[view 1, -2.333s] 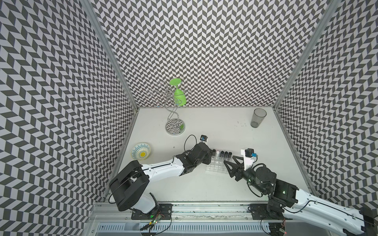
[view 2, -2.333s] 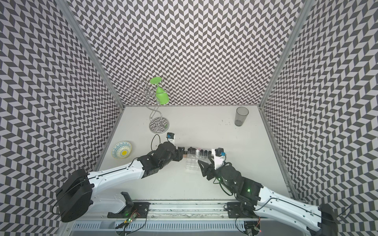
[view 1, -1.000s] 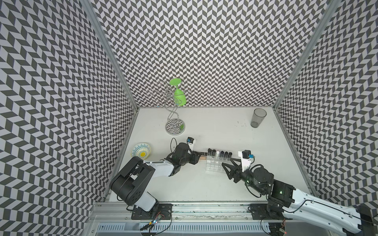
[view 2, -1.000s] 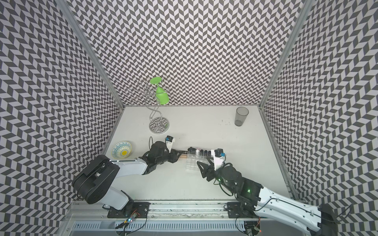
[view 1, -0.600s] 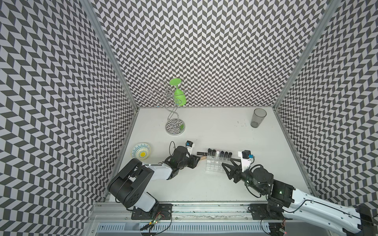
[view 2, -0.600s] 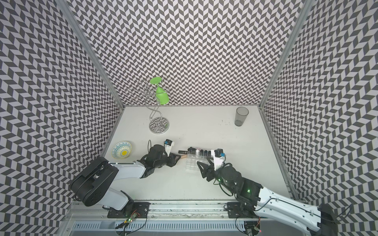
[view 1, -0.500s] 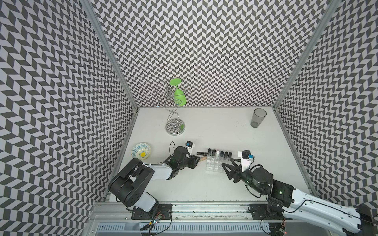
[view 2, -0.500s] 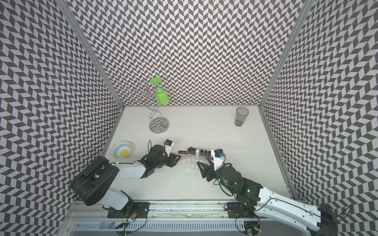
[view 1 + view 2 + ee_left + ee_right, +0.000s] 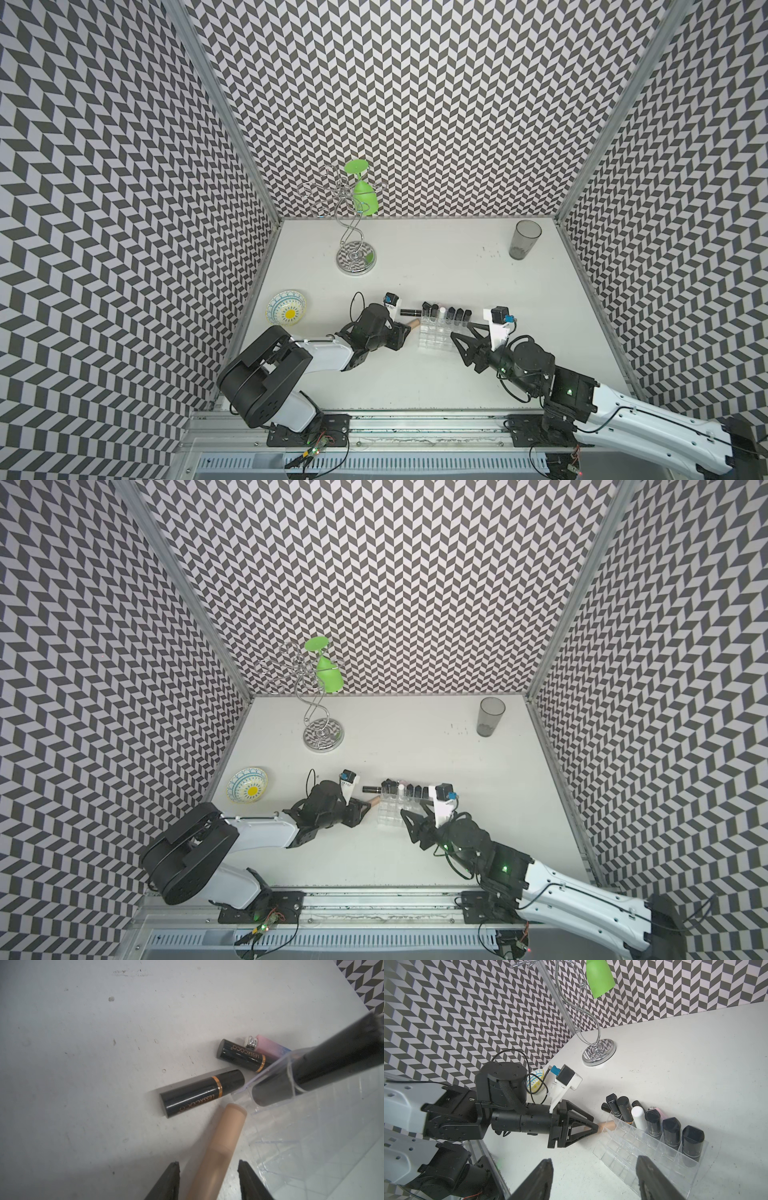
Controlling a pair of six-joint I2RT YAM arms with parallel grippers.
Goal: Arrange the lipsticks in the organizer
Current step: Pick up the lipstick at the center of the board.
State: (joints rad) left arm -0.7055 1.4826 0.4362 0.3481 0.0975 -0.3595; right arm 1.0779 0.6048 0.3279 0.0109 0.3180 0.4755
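Observation:
The clear organizer sits mid-table, and several lipsticks stand in its back row, mostly black, one white-capped. A beige lipstick lies on the table against the organizer's left side. My left gripper is open, straddling the beige lipstick with a gap on each side. Two black lipsticks and a pink one lie just beyond. My right gripper is open and empty by the organizer's near right corner.
A wire stand with a chrome base holds an upside-down green glass at the back left. A grey tumbler stands at the back right. By the left wall, behind my left arm, sits a patterned bowl.
My left gripper has drawn back leftward from the organizer's edge and now sits low around the beige lipstick. The right arm has barely moved.

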